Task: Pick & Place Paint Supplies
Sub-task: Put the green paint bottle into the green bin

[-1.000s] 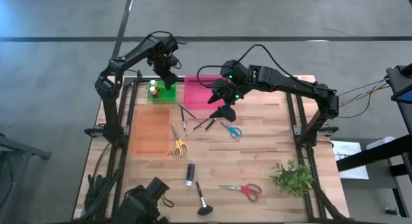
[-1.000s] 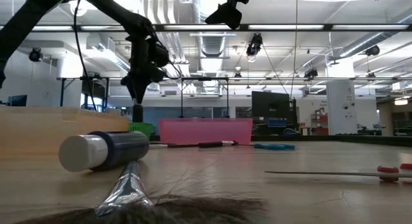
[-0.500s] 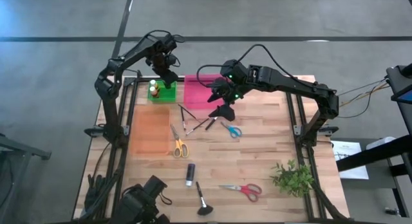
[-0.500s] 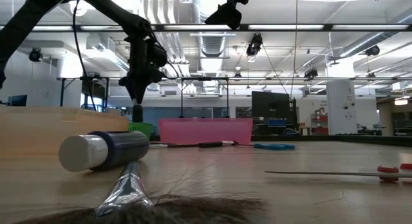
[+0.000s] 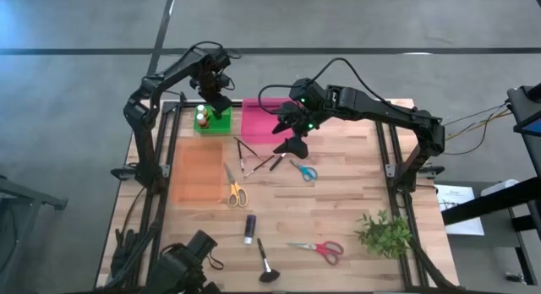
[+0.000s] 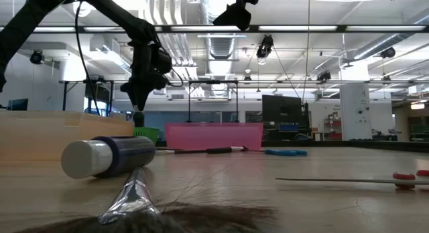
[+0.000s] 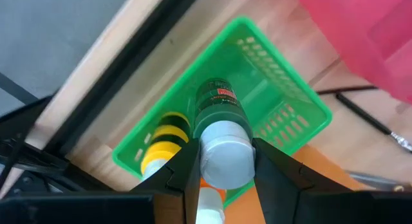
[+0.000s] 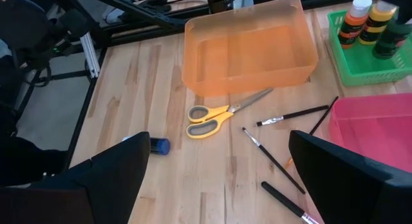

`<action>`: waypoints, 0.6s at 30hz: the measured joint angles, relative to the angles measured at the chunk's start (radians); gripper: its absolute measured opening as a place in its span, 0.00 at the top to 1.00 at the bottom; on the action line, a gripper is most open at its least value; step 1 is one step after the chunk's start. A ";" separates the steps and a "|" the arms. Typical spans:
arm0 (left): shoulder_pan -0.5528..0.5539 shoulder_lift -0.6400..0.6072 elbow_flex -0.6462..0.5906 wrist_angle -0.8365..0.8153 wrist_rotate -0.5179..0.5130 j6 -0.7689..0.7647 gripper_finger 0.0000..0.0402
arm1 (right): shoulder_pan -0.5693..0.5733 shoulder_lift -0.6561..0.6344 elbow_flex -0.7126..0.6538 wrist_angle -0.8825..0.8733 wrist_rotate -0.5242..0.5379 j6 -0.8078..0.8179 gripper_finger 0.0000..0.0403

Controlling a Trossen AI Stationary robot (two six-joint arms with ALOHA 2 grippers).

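In the high view's upper left, the left gripper (image 5: 214, 100) hangs over the green basket (image 5: 221, 122), which sits just left of the pink bin (image 5: 256, 123). The left wrist view shows its fingers (image 7: 177, 176) pinching a green bottle (image 7: 222, 124) with a pale cap, held upright over the basket (image 7: 283, 114). A yellow bottle (image 7: 166, 135) stands in the basket beside it, and an orange one (image 7: 207, 198) seems to stand just below, though only a sliver shows. In the low view the gripper (image 6: 139, 102) hangs above the basket (image 6: 149, 133).

The right gripper (image 5: 292, 133) hovers upper centre, over the pink bin's lower edge, its fingers (image 8: 347, 176) spread wide with nothing between them.

On the table below the bins lie several brushes (image 5: 245, 157) at centre, blue scissors (image 5: 304, 170) to their right, and yellow scissors (image 5: 234, 189) beside the orange bin (image 5: 198, 171). Lower down are a dark bottle (image 5: 249, 228) on its side, a wide brush (image 5: 265, 265) and red scissors (image 5: 318, 248). A plant sprig (image 5: 385, 232) lies at lower right.
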 joint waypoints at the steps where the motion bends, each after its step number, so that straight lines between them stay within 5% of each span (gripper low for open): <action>1: 0.000 0.000 -0.009 0.001 0.000 0.005 0.71 | 0.000 0.000 0.000 0.000 0.000 0.000 0.09; 18: 0.009 0.000 -0.056 0.049 -0.004 0.021 0.71 | 0.001 0.000 0.000 0.004 0.013 0.003 0.09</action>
